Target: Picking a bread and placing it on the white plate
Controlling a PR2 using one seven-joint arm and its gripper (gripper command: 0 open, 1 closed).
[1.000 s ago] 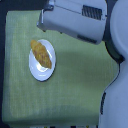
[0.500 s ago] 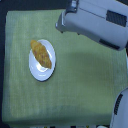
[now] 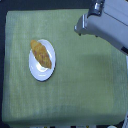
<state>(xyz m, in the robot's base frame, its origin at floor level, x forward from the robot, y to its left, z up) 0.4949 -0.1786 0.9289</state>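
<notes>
Bread (image 3: 41, 53) lies on white plate (image 3: 42, 62), left; placing looks done. Gripper far right, jaws' state not discernible.

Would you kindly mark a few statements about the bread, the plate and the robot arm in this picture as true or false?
1. The bread lies on the white plate. True.
2. The plate sits on a green cloth. True.
3. The robot arm is directly over the plate. False: it is at the exterior view's upper right, apart from the plate.
4. The plate is empty. False: it holds the bread.
5. The gripper clearly holds the bread. False: the bread rests on the plate, away from the arm.
</notes>
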